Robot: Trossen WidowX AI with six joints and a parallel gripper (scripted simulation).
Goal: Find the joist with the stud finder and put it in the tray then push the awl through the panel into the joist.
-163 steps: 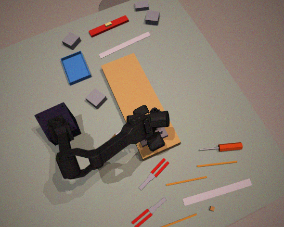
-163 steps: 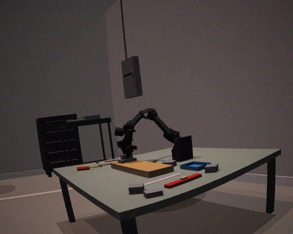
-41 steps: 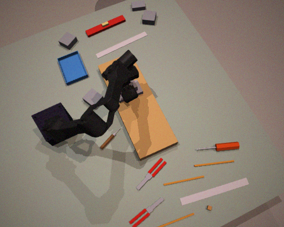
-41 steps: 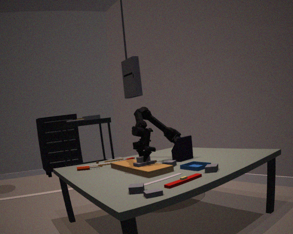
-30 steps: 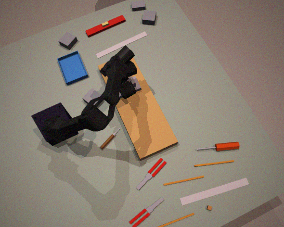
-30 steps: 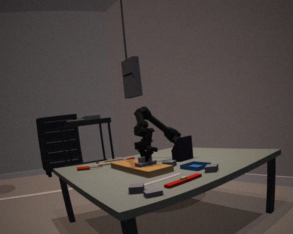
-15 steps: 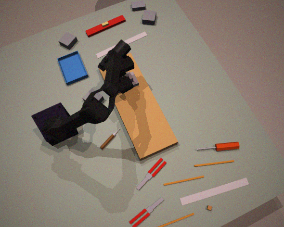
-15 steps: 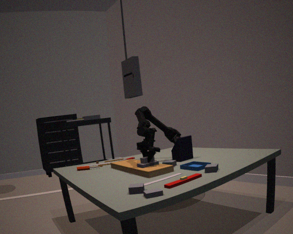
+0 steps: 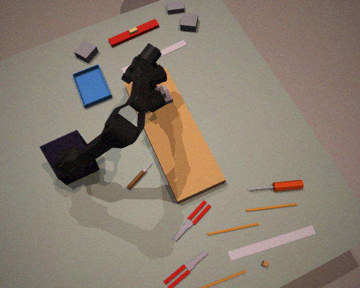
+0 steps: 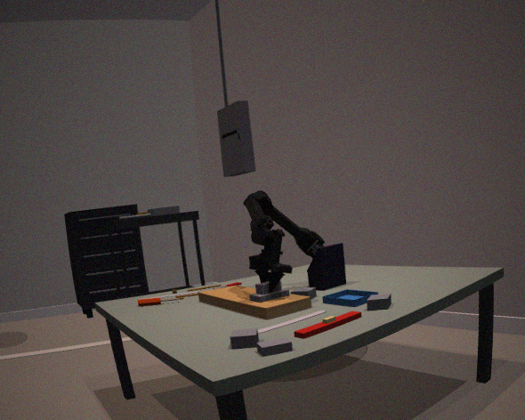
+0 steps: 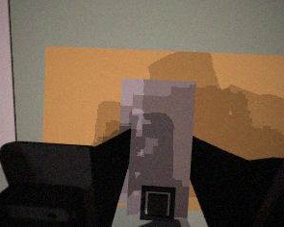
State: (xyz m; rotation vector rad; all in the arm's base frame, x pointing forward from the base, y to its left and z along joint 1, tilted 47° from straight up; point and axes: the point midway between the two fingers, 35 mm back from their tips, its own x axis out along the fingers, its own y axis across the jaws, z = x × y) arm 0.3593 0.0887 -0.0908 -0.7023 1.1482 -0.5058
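Two dark fingers fill the bottom of the wrist view, and the gripper (image 11: 156,159) is clamped on the grey stud finder (image 11: 159,144), which stands out between them with its long axis running away from the camera and its small square indicator window (image 11: 158,203) showing dark. Beneath the tool lies the orange floor panel (image 11: 72,91), and the tool appears to rest on or just above it, though contact cannot be confirmed from these views. From above, the gripper (image 9: 162,93) sits over the panel's end nearest the blue tray (image 9: 92,85); the long panel (image 9: 186,148) stretches away from that end toward the red-handled pliers (image 9: 193,219). Judging by the dark indicator, the joist is probably not under this spot, so the search likely turns on sliding along the panel's long axis. The tray lies just beside this end of the panel, to the side of the arm, well placed for setting the tool down later. Awl (image 9: 139,176): it lies flat on the table near the panel's long edge, on the side of the arm's base (image 9: 67,154), wooden handle toward the base side, tip toward the panel. Farther off, the exterior view shows the arm (image 10: 271,234) bent over the panel (image 10: 254,302), with the red level (image 10: 328,323) near the table's front edge.
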